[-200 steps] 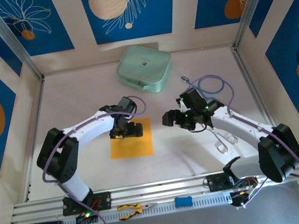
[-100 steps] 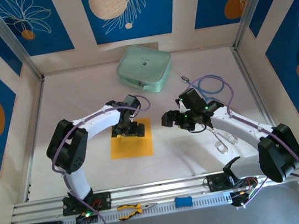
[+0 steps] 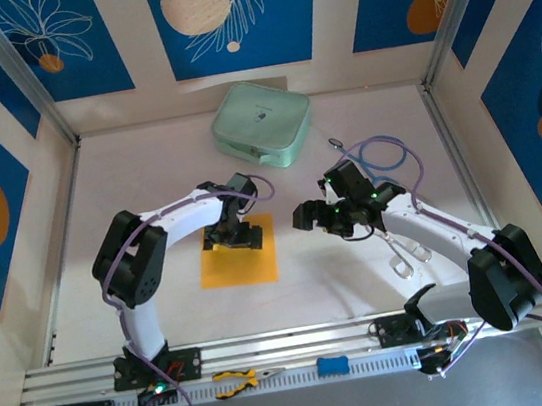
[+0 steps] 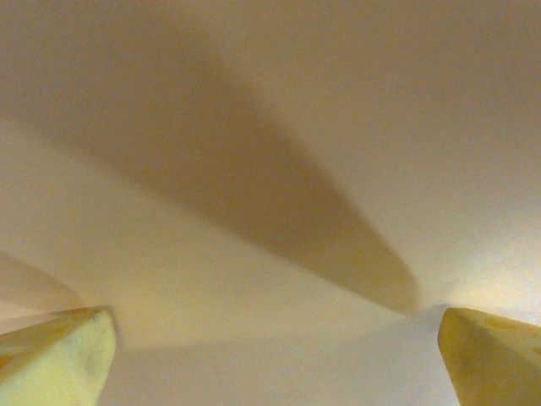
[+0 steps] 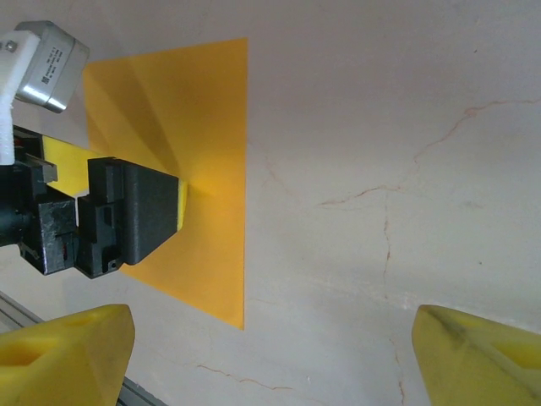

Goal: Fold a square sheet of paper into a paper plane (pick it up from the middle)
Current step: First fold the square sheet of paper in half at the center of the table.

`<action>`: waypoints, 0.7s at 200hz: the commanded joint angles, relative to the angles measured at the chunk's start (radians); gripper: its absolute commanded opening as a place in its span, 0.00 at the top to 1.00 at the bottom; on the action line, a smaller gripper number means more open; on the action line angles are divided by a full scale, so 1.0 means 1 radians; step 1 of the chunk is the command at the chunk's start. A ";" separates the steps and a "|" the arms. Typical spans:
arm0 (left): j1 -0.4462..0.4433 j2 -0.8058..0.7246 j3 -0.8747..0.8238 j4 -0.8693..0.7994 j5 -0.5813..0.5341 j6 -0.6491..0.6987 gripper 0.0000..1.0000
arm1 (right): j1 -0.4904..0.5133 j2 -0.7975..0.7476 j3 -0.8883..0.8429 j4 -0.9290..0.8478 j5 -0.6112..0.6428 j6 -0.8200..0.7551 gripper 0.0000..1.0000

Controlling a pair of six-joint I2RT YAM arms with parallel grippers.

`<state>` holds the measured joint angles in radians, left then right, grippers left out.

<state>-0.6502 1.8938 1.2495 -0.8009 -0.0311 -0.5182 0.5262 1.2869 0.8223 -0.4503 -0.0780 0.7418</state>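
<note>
Orange-yellow square sheet of paper point(image 3: 242, 266): left gripper point(image 3: 233, 236) has settled onto its 12 o'clock half, fingers splayed to pinch; right gripper point(image 3: 305, 216) idles agape at 3 o'clock.

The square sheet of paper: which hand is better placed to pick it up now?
Left. The left hand is low over the square sheet of paper, open. The right hand, also open, hangs beside the sheet, over bare table.

L arm point(image 3: 167, 218) elbow swung in; L gripper point(image 3: 235, 238) lower on paper sheet point(image 3: 244, 265).
</note>
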 commanded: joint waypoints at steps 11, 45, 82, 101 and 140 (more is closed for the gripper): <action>-0.004 0.024 -0.016 -0.011 -0.002 -0.014 0.03 | 0.007 -0.008 -0.006 -0.019 -0.002 0.010 0.14; -0.008 0.024 -0.022 -0.006 0.000 -0.015 0.03 | 0.010 -0.002 -0.004 -0.013 -0.003 0.013 0.14; -0.011 0.025 -0.026 -0.006 -0.010 -0.016 0.03 | 0.011 -0.002 -0.008 -0.013 -0.001 0.014 0.14; -0.013 0.026 -0.027 -0.006 -0.013 -0.017 0.03 | 0.011 -0.006 -0.011 -0.013 0.004 0.015 0.14; -0.016 0.032 -0.032 -0.006 -0.018 -0.021 0.03 | 0.011 -0.009 -0.011 -0.014 0.008 0.018 0.14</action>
<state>-0.6579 1.8980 1.2472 -0.7975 -0.0345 -0.5224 0.5308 1.2869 0.8223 -0.4503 -0.0776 0.7456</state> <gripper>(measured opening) 0.971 0.859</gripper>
